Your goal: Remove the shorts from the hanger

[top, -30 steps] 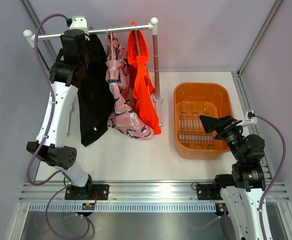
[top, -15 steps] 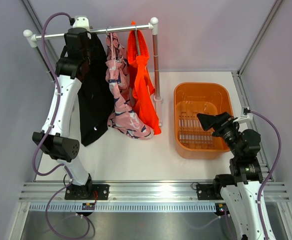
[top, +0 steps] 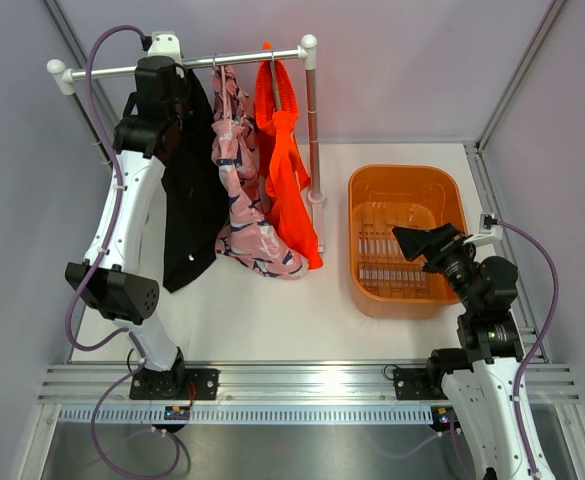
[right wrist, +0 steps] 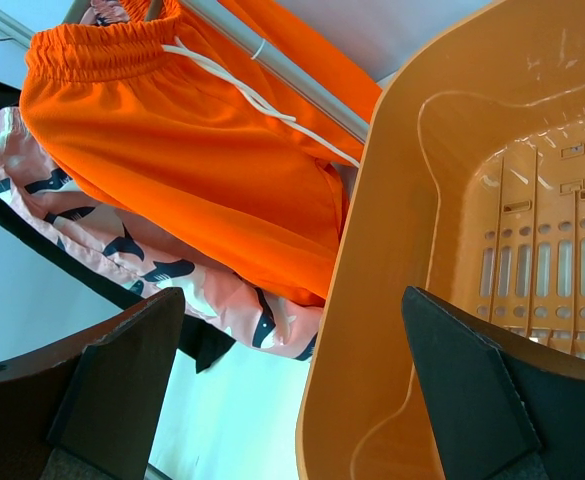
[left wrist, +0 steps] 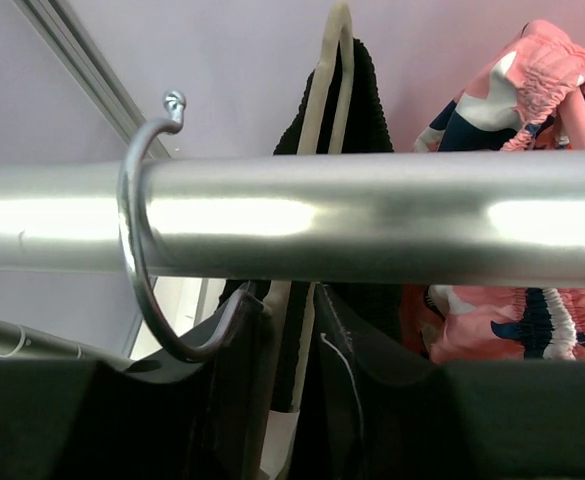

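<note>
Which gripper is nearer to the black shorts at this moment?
Left. The left gripper is up at the rail, beside the top of the black shorts; the right gripper hangs over the orange basket, far to their right.

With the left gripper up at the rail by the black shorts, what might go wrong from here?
The hook curls round the rail, so a pull by the left gripper without lifting first could tug the whole rack. The black shorts hang close beside the pink shorts, which might get dragged along.
</note>
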